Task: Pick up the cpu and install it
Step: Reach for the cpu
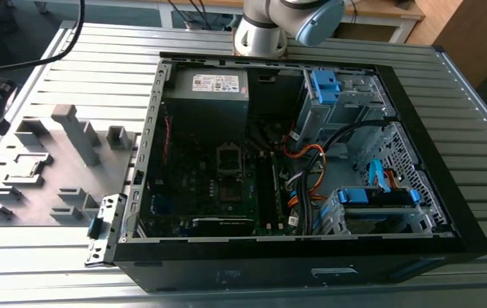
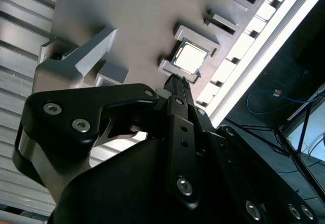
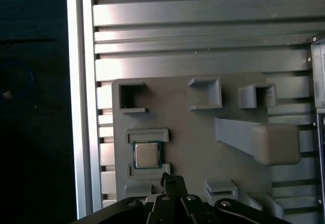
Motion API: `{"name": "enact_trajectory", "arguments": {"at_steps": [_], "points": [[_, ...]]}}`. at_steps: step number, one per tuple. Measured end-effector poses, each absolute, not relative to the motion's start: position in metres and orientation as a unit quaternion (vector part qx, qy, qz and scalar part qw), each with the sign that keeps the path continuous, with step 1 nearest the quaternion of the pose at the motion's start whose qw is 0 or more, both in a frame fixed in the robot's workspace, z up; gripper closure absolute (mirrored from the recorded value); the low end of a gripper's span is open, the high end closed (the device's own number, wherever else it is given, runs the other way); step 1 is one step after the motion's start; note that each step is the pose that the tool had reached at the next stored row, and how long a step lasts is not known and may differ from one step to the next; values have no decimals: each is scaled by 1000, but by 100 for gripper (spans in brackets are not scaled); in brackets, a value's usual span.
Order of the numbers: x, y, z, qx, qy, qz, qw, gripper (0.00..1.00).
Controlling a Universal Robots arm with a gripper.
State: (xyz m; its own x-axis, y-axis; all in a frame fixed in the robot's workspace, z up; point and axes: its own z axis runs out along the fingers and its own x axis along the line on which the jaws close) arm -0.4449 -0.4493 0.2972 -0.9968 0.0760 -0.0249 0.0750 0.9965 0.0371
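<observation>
- First wrist view: the cpu (image 3: 147,154) lay flat, silver top up, in a shallow nest of the grey fixture plate (image 3: 203,142), near the edge of the slatted tabletop (image 3: 203,26).
- Raised lips hemmed two opposite sides of the chip, and the other two sides looked free.
- The end effector (image 3: 173,179) hung just beside the nest with its tips drawn together on nothing, clear of the chip.
- The chip was probably light, thin and stiff, with a smooth lid that could slip and a delicate underside. The hold belonged on the two free edges, gently, and never across the faces.
- The plate's other bracketed pockets seemed to hold nothing.
- Second wrist view: the cpu (image 2: 189,57) sat square in its nest on the fixture plate (image 2: 137,26). It lay just beyond the closed end effector (image 2: 176,82), and the two were apart.
- Exterior view: the open computer case (image 1: 294,269) lay on its side on the tabletop (image 1: 97,58).
- The fixture plate (image 1: 55,176) lay just beside the case, on the exterior view's left.
- Inside the case were the motherboard (image 1: 200,192) with its dark socket frame (image 1: 228,157) and a grey power supply (image 1: 205,96) at the far end.
- Orange and black cables (image 1: 307,154) ran through the middle, and blue drive brackets (image 1: 322,86) stood toward the exterior view's right.
</observation>
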Motion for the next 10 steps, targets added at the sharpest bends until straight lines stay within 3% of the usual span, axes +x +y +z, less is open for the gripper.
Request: {"name": "enact_trajectory", "arguments": {"at_steps": [10], "points": [[-444, -450, 293, 38, 999, 18, 13, 89]]}}
